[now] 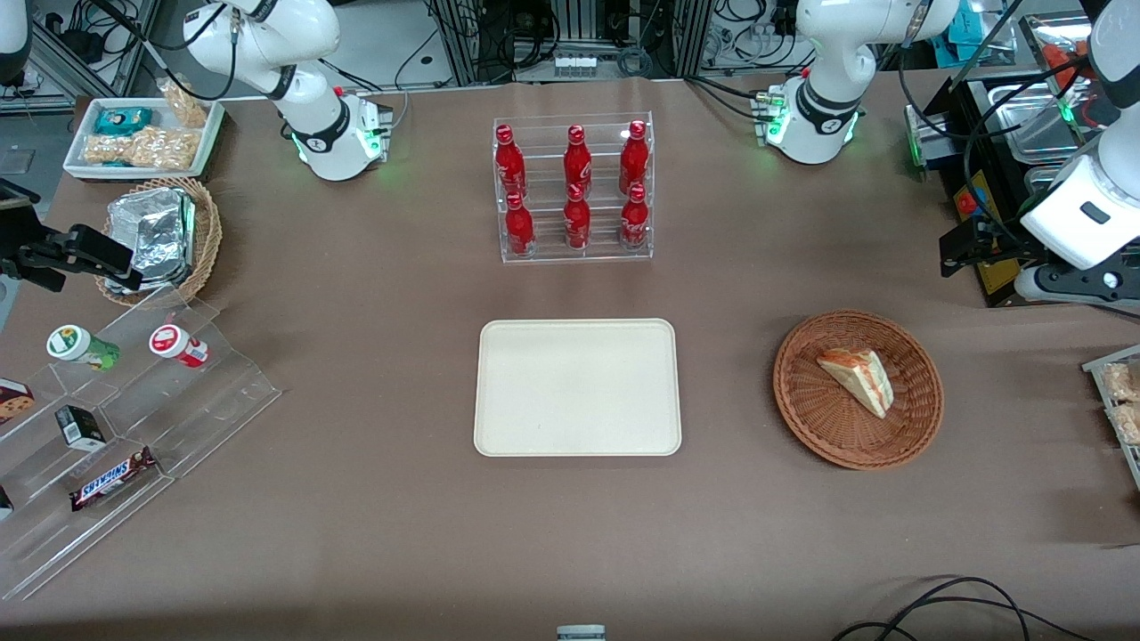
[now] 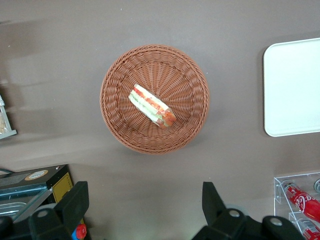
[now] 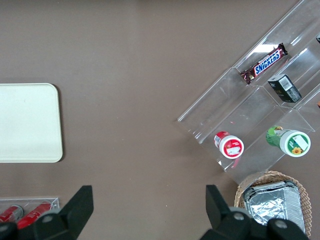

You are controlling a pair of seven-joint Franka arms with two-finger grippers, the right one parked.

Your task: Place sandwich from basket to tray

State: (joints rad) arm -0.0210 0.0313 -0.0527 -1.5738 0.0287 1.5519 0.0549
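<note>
While the sandwich lies inside the round reddish-brown wicker basket, the left arm's gripper hangs in the air above the brown table, well apart from the basket and on the side of it farther from the front camera. Its two dark fingers are spread wide with nothing between them. The sandwich is a small triangular wedge of pale bread with orange-red and green filling, resting near the middle of the basket and leaning a little on its side. Relative to the basket, the cream-beige rectangular tray sits flat on the table toward the parked arm's end, near the table's middle, with bare tablecloth between the two; nothing lies on the tray. Farther from the front camera than the tray stands a clear acrylic rack holding six red soda bottles upright in two rows. Much farther from the basket, at the parked arm's end of the table, a clear stepped display carries a Snickers bar, a small dark box and two small lidded cups, and a deeper, lighter wicker basket holds foil containers.
</note>
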